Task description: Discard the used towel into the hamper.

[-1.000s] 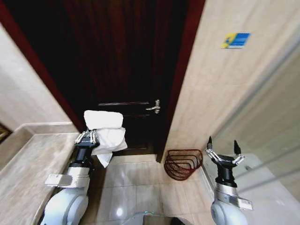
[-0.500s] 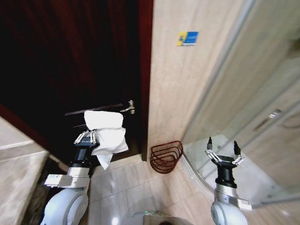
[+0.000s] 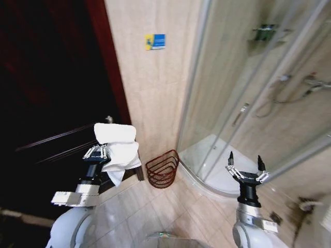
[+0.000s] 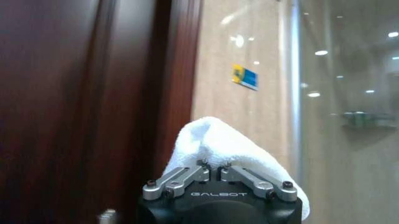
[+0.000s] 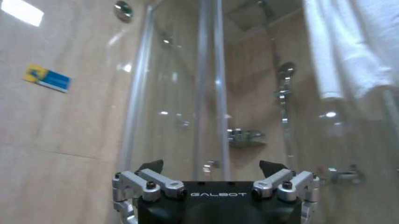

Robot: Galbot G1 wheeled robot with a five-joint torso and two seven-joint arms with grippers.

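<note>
The left gripper (image 3: 96, 152) is raised on the near left, its fingers closed on a white towel (image 3: 118, 147) that bunches above the fingers and hangs down on their right side; in the left wrist view the same towel (image 4: 219, 151) rises as a soft peak just beyond the pinched fingers (image 4: 181, 179) of that gripper (image 4: 212, 167). The reddish-brown wicker hamper (image 3: 162, 169) stands on the tiled floor against the beige wall, to the right of the towel and farther away, between the dark wooden door (image 3: 46, 88) on the left and the curved glass shower enclosure (image 3: 243, 88) on the right; it looks tilted, though that may be the camera's angle. A small blue and yellow sticker (image 3: 155, 41) sits high on the wall above the hamper. The right gripper (image 3: 244, 171) is held up on the near right, in front of the shower glass, its fingers spread apart and holding nothing; the right wrist view shows its fingers (image 5: 153, 179) apart with the shower fittings (image 5: 246, 136) beyond.
</note>
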